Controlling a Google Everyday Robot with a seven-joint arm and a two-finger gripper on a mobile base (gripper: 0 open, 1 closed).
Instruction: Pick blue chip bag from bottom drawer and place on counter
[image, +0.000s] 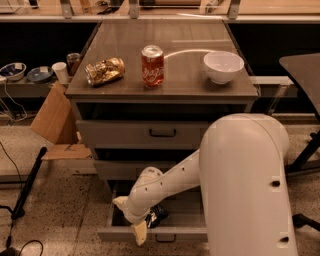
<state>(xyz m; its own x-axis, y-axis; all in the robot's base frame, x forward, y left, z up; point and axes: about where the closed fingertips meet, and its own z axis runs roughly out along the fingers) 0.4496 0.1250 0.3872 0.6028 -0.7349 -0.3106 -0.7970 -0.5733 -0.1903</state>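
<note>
Tool (131, 218) above bottom drawer (186, 233) beside blue chip bag (158, 215) — dark, crumpled.

The counter (165, 35) is open across its back half, from back-left corner to back-right corner. Three things stand in a row along the front edge, with strips of bare top between them: a crushed golden bag (104, 71) near the front-left corner, a red can (152, 66) at mid-edge and a white bowl (223, 66) near the front-right corner. Below, the bottom drawer (170, 234) is pulled out. The gripper (131, 218) hovers over its left part, just beside the blue chip bag (156, 216), and the arm (170, 180) slants across the opening. The bulky white housing (245, 185) blocks the drawer's right side. Leaning cardboard (54, 120) crowds the cabinet's left flank.
</note>
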